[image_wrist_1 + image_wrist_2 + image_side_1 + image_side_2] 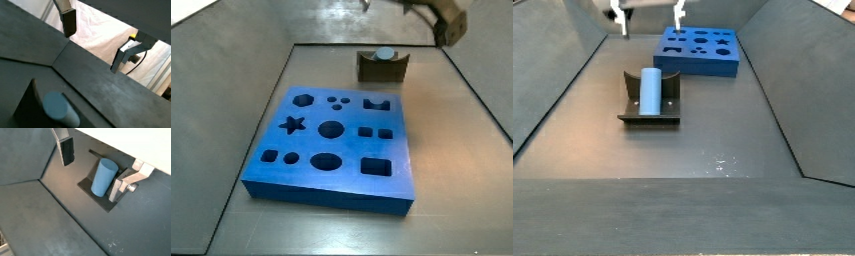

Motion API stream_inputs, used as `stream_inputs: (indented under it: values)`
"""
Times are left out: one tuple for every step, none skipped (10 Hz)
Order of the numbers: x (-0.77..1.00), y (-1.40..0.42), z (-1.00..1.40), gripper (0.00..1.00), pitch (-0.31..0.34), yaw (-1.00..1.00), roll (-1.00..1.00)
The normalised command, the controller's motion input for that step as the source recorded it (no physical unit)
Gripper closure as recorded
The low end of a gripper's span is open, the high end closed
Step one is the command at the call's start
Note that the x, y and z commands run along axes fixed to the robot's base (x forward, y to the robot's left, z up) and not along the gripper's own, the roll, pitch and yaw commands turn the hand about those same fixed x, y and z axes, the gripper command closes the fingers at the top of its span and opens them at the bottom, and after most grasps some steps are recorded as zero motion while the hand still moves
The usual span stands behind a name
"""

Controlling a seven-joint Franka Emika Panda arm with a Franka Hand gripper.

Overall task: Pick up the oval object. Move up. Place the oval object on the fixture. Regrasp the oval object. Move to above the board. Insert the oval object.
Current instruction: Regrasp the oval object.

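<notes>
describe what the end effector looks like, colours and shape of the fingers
In both wrist views the end effector has two flat silver metal fingers. One finger is a narrow plate with a dark rectangular pad; the other is a stepped silver bracket with a bolt. A side view shows only the two pale fingertips up high.

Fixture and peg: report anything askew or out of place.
Nothing stands out. The peg lies straight in the fixture, the board sits flat, and the gripper hangs open above, holding nothing.

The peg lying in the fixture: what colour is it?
Pale blue peg, clearest in a side view; the gripper hangs open above it.
</notes>
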Motion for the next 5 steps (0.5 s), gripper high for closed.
stream_inputs:
  values:
    - [0.09,0.04,-1.0,0.0,-0.017,0.18,0.13]
    - [0.1,0.04,-1.0,0.0,-0.046,0.15,0.12]
    - [0.11,0.03,-1.0,0.0,-0.056,0.13,0.11]
    - [0.12,0.02,-1.0,0.0,-0.072,0.09,0.1]
    - [0.13,0.02,-1.0,0.0,-0.078,0.07,0.09]
